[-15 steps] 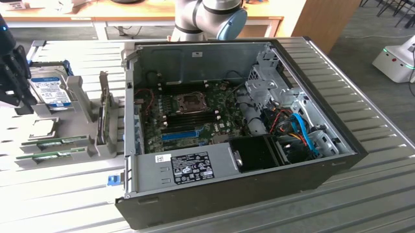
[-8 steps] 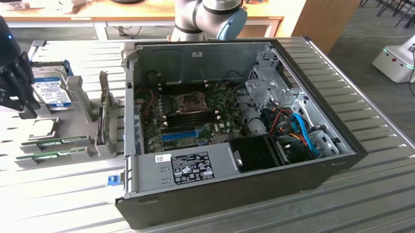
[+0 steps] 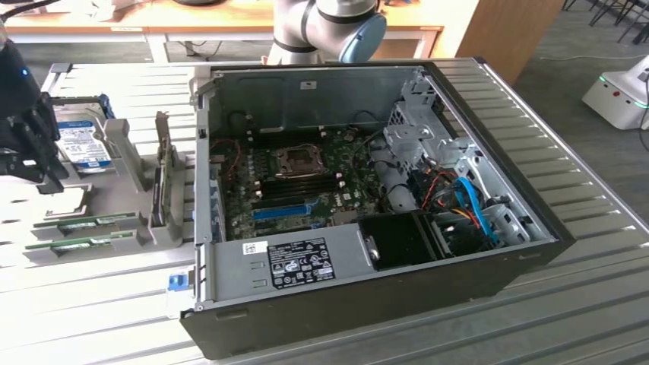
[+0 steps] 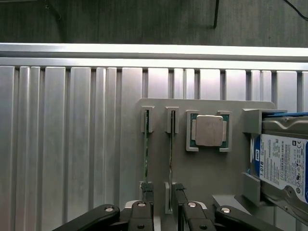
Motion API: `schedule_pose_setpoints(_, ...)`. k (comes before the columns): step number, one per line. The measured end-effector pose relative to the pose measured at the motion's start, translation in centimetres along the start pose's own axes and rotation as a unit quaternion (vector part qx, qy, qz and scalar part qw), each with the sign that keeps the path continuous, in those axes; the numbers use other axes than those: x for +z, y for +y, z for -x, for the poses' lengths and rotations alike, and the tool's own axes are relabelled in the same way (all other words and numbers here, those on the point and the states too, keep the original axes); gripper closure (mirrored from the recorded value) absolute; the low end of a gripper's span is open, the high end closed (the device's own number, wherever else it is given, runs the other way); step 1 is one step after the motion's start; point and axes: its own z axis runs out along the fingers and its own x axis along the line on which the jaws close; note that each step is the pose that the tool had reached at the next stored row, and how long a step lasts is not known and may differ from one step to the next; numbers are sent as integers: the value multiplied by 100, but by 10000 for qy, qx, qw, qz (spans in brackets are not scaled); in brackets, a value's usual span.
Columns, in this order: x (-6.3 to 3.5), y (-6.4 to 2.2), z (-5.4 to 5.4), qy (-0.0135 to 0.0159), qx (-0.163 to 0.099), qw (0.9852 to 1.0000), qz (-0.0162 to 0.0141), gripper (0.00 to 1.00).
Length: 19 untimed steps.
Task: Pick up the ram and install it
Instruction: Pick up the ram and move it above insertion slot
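Hanging partly open and empty, the claw (image 4: 163, 190) brackets the ram (image 4: 171, 154); another stick (image 4: 146, 149) flanks it.

Open PC case (image 3: 335, 308) on ribbed table (image 4: 72, 144); HDD (image 4: 284, 166), CPU (image 4: 208, 130) in grey holder (image 4: 202, 168).

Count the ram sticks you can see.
2. The first ram stands on edge in the holder's end slot; the second ram in the next slot, beside the CPU. None can be seen inside the case.
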Motion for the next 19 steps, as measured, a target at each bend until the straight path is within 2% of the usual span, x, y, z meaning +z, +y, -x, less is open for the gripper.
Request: schedule_pose_setpoints(19, 292, -8, 3, 0, 0, 10000, 0, 70)
